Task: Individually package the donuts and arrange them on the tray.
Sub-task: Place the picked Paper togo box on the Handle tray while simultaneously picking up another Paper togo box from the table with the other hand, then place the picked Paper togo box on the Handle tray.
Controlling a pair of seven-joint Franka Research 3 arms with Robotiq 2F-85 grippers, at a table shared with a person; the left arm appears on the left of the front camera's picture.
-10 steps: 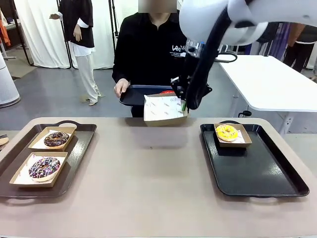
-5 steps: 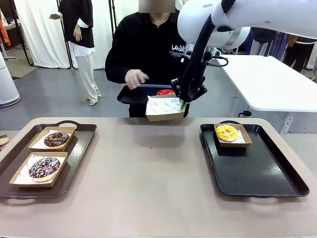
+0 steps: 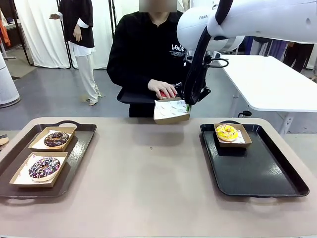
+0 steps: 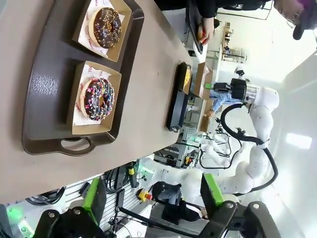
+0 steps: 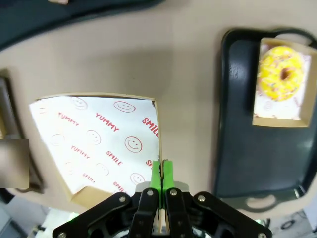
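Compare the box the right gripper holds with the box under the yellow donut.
The held box is empty, showing only printed liner; the tray box carries the yellow donut. The held box hangs above the table, pinched at its rim by the right gripper; the tray box rests on the black tray. Both are brown cardboard, paper-lined.

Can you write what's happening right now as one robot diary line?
right gripper: shut on empty box | person's hand: on red donut | left gripper: open
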